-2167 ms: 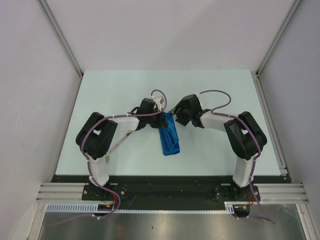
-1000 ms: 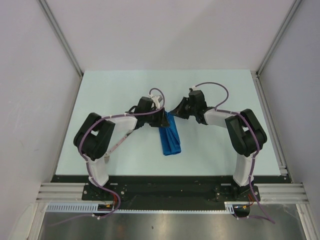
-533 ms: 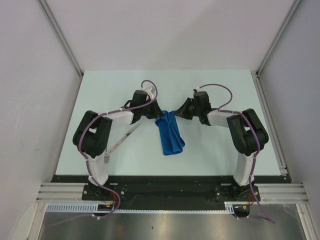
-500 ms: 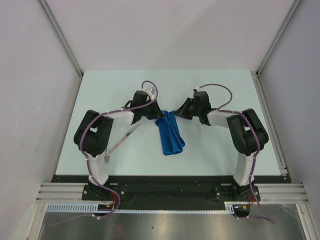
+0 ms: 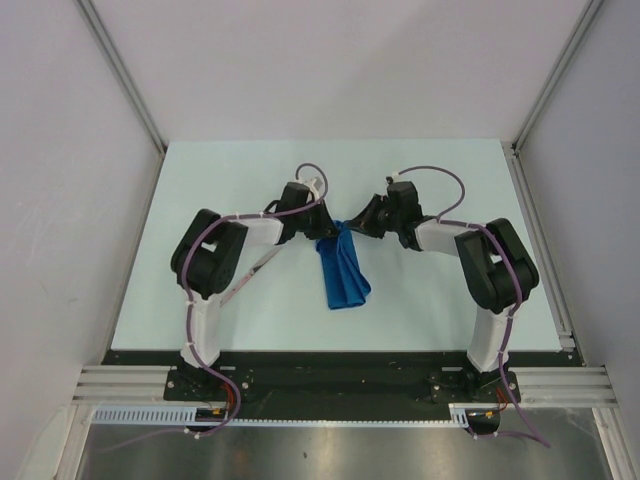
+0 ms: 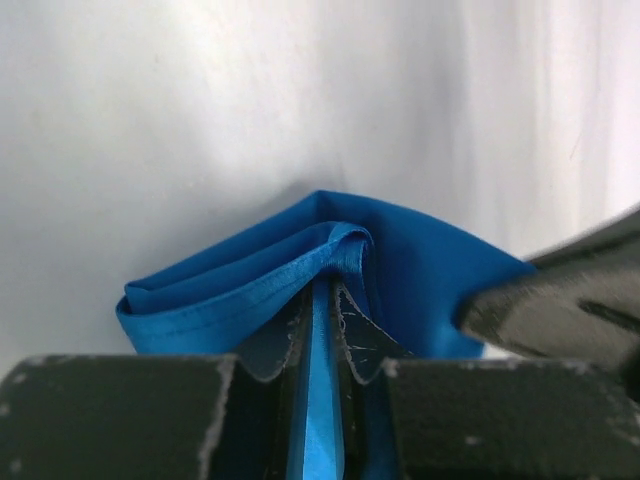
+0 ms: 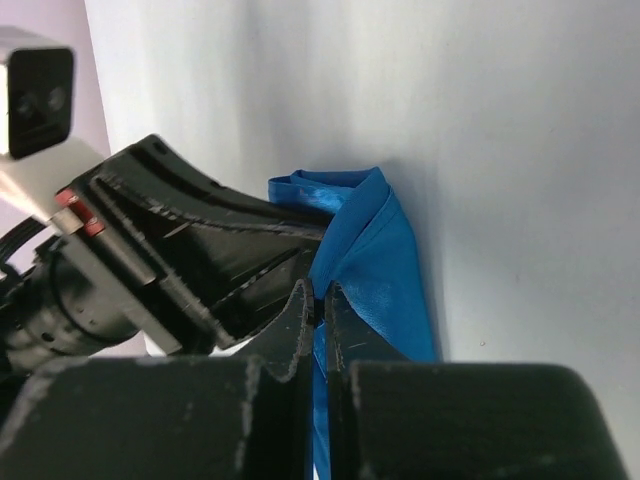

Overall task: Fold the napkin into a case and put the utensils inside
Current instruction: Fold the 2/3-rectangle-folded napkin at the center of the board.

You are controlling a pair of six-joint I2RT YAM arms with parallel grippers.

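Tabletop (image 5: pixel 220 190) first: pale, boxed in by white walls, with both arms reaching in toward the middle so their wrists nearly meet.

Next down is the napkin (image 5: pixel 343 270). It's folded into a narrow blue strip running from the arms' meeting point back toward the bases, slightly slanted. The near end lies flat on the tabletop. The far end is bunched up between the two hands, and the left wrist view shows it peaking like a little tent with a few layers stacked.

The left hand (image 6: pixel 322 300) is clamped on a fold of that cloth; you can see blue sandwiched right between the fingers. The right hand (image 7: pixel 320 298) is clenched tight at the same end, and there's blue showing inside the jaws, so I'd say it's nipping a thin layer. That one's a judgement call, though. The hands sit just beside each other, practically touching.

I can pick out a thin utensil on the table by the left arm in the top view.

My guess is they're trying to open the mouth of the case. What could go wrong:
- The hands are so close that any sideways move could knock the fingers together.
- If either one has grabbed more than the top layer, pulling won't open a pocket and will just drag the whole strip.
- Nothing pins the near end, so an uneven tug could slide the strip or undo the folds.
- The right hand's grip looks shallow, so the cloth could slip out.
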